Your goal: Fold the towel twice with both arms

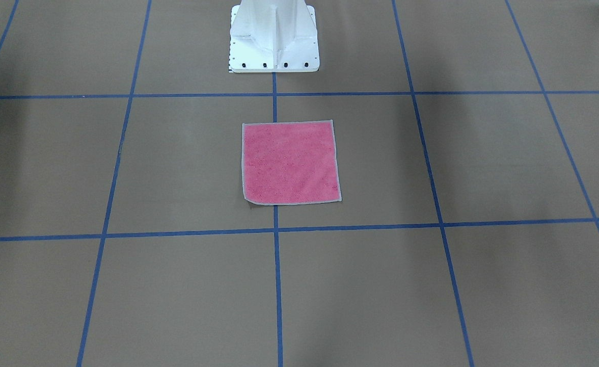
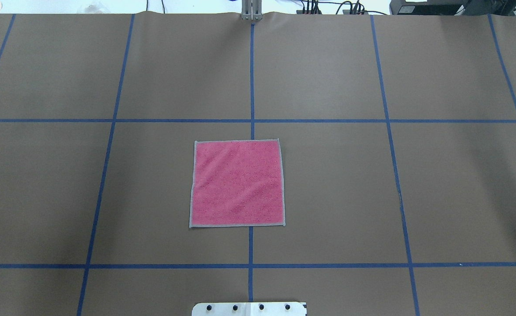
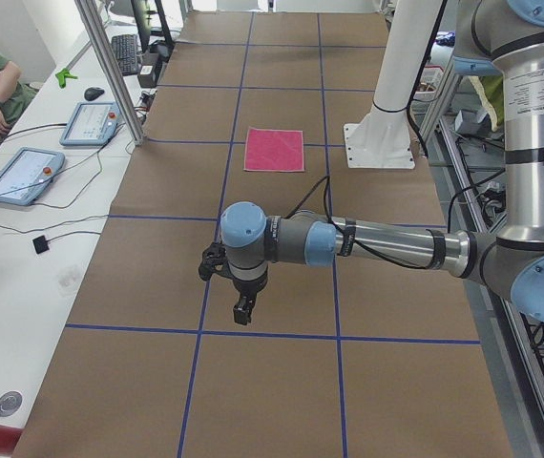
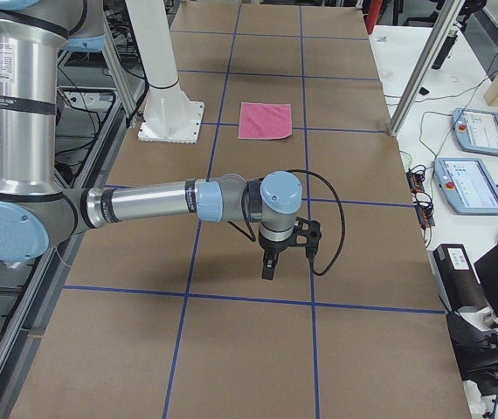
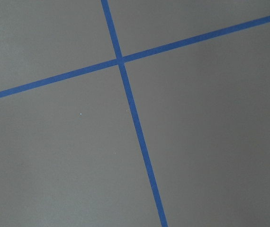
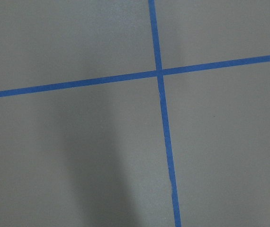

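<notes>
Left gripper (image 3: pixel 243 311) and right gripper (image 4: pixel 268 269) are hanging over opposite ends of the worktop; the right one is wide open, but I'm unable to tell whether the left is open or closed. I'm seeing the towel (image 2: pixel 237 183) lying flat, pink face up, midway between the end edges.

Small square pink terry towel (image 2: pixel 237 183) with light grey stitched edging lies flat, unfolded, pink face up, mid-counter (image 2: pixel 350 197). Silver-grey tubular left arm (image 3: pixel 387 246), blue-capped joints, stretches out low, black left claw (image 3: pixel 241 319) pointing down above the counter, towel well off at its 12 o'clock. Matching right arm (image 4: pixel 144 205) mirrors it, right claw (image 4: pixel 267 272) hanging likewise, wide open; left claw's opening unreadable.
</notes>
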You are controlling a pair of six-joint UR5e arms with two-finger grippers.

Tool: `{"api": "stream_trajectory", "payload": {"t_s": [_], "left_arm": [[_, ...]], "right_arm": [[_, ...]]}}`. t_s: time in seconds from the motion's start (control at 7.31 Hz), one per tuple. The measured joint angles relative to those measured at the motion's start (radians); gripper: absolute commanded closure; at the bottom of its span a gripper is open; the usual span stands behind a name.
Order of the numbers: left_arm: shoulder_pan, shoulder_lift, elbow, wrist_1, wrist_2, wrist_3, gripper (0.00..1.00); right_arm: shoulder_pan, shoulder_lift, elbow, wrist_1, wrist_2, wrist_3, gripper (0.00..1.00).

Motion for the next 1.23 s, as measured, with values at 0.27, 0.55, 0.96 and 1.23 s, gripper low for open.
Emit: {"api": "stream_trajectory", "payload": {"t_s": [0.27,0.55,0.96,1.23], "left_arm": [[0.000,0.000,0.000,0.000,0.000,0.002,0.00],[0.000,-0.002,0.000,0.000,-0.001,0.001,0.00],[0.012,-0.105,0.022,0.007,-0.021,-0.017,0.01],[0.082,-0.216,0.024,-0.001,-0.036,-0.167,0.01]], "right_arm": [[0.001,-0.005,0.003,0.007,0.000,0.001,0.00],[0.001,-0.004,0.006,0.008,0.000,0.003,0.00],[-0.008,0.125,-0.022,-0.058,-0.001,0.039,0.00],[-0.064,0.268,-0.051,-0.109,-0.002,0.123,0.00]]}}
